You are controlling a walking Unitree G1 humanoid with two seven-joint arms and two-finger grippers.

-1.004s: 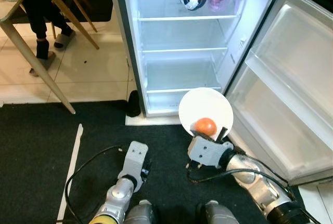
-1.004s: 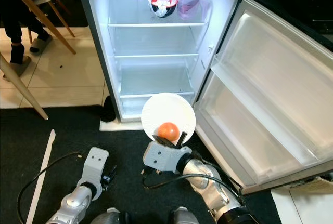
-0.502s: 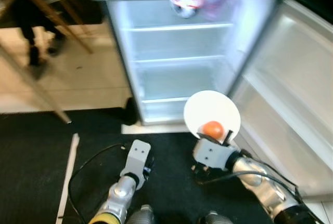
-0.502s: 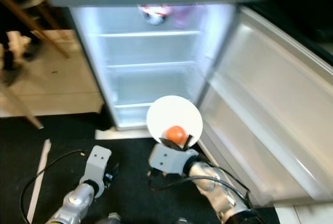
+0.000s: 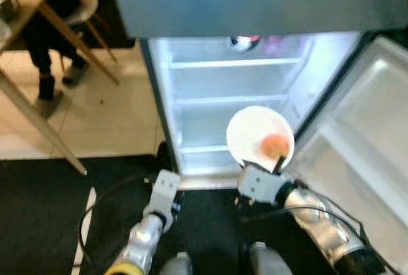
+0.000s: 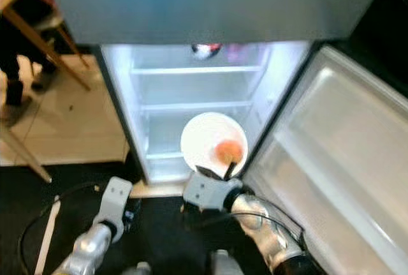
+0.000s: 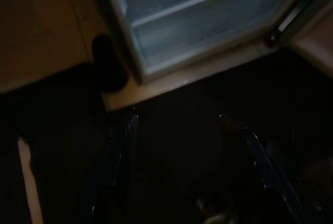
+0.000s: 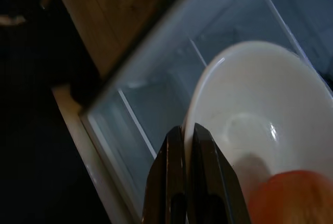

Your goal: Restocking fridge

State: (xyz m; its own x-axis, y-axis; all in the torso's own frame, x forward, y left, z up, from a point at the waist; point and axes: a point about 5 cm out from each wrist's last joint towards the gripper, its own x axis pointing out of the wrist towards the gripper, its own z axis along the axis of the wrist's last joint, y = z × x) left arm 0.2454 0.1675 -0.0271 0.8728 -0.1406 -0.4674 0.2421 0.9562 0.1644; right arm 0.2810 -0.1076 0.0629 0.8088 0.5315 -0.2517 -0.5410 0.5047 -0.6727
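I'm looking down at the open fridge (image 5: 191, 96), its door (image 5: 363, 154) swung out at about 3 o'clock and its inside lit. My right gripper (image 8: 183, 146) has its two black fingers pressed together on the rim of a white bowl (image 5: 255, 131), pinching the edge, and holds the bowl up in front of the lower shelves, at roughly 1 o'clock from my own body. An orange fruit (image 5: 275, 144) sits inside the bowl, near the rim on the gripper's side. On the top shelf, at 12 o'clock, I can make out a round red and white thing (image 5: 243, 42) and something pinkish (image 5: 275, 44) just beside it, both too blurred to name. My left gripper (image 7: 182, 130) hangs low over the dark mat (image 5: 44, 211) at about 11 o'clock, its fingers spread apart with nothing between them, pointing toward the foot of the fridge. At 10 o'clock, a wooden table leg (image 5: 38, 125) crosses the tiled floor (image 5: 115, 122), and a seated person's legs (image 5: 48, 64) show behind it.
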